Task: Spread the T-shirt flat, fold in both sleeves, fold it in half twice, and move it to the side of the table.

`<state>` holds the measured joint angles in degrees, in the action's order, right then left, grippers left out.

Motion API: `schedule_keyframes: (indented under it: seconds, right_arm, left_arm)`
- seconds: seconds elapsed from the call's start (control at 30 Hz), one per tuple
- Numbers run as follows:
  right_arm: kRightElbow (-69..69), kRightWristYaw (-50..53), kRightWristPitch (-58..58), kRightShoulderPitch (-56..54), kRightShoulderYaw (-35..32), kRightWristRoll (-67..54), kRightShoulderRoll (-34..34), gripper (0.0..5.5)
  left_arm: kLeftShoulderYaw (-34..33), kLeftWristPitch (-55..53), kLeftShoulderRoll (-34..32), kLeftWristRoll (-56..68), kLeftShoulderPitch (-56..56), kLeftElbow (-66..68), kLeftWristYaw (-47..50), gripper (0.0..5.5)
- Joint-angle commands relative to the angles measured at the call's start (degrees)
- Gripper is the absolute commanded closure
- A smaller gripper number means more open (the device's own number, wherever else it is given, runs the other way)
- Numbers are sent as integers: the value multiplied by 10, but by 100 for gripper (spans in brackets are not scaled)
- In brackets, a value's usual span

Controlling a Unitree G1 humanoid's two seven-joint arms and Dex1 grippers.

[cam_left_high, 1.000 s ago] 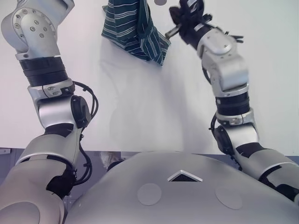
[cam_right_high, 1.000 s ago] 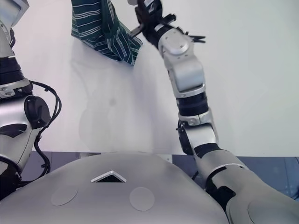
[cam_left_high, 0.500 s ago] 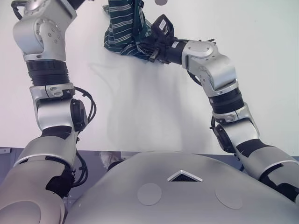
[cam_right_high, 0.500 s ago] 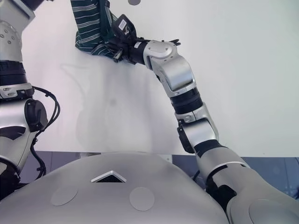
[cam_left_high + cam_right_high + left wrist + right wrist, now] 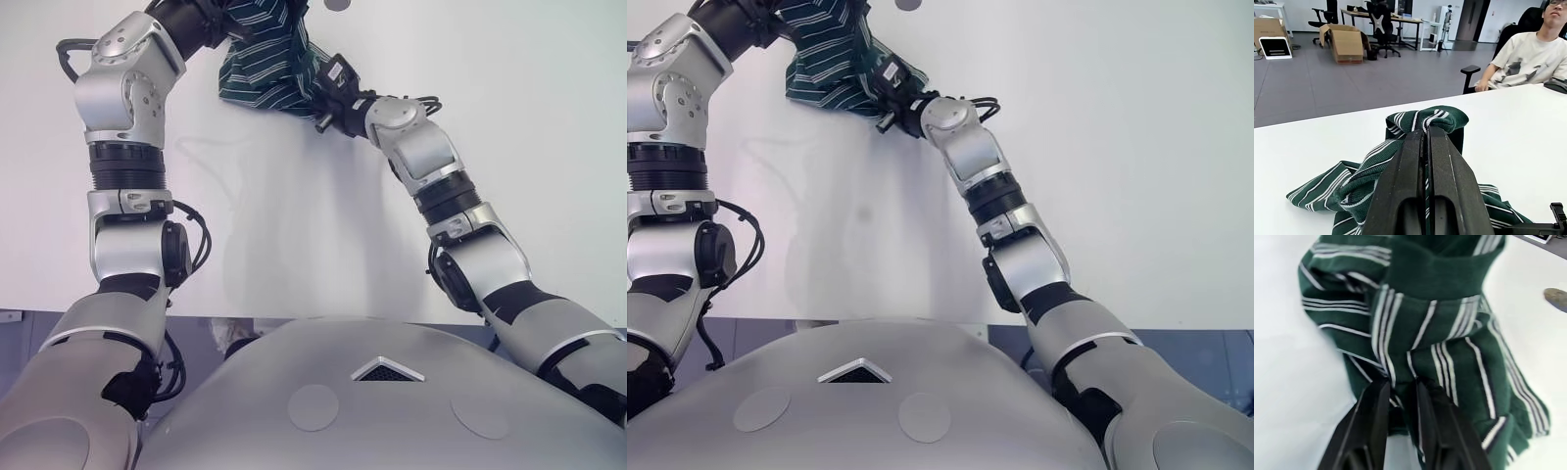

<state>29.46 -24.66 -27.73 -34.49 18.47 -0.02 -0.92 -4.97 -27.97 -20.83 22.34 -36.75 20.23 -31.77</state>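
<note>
Silver arms point(image 5: 122, 83) with black ribbed joints, ringed screws, looped black cables point(image 5: 200, 227), black left gripper point(image 5: 1426, 132)

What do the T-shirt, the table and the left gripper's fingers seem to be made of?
The T-shirt looks like soft matte knit cloth, likely cotton: it bunches in limp folds. The table is a smooth white board, maybe laminate, with slight sheen. The left gripper has fingers of hard black plastic, it seems, smooth and moulded.

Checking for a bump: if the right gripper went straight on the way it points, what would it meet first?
The T-shirt: the right gripper points straight into its bunched green striped cloth and seems to be touching it, though exact depth is hard to judge.
</note>
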Motion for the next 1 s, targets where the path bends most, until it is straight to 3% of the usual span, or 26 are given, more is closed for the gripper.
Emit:
schedule_keyframes:
  seconds: [0.03,0.17,0.27,0.37,0.47,0.7,1.0]
  right_arm:
    - [1,0,0,-17,-23,-7,5,520]
    - [2,15,19,-18,-56,-12,7,547]
    - [-77,24,30,-24,-153,-74,-12,547]
    - [-93,10,25,-69,-228,-122,-65,547]
    - [21,-5,73,-172,-274,-128,-135,547]
    - [372,-18,235,-464,-271,-62,-229,547]
    - [477,61,310,-569,-231,46,-238,547]
  left_arm:
    - [-4,2,2,-8,4,8,0,550]
    - [-8,6,2,-10,3,9,1,550]
    - [-36,13,-12,6,-10,6,-11,550]
    - [-56,32,-38,9,-41,31,-40,550]
    - [-17,115,-71,-54,-132,140,-83,550]
    - [61,303,-62,-217,-430,494,-42,550]
    - [68,306,-32,-310,-545,580,115,550]
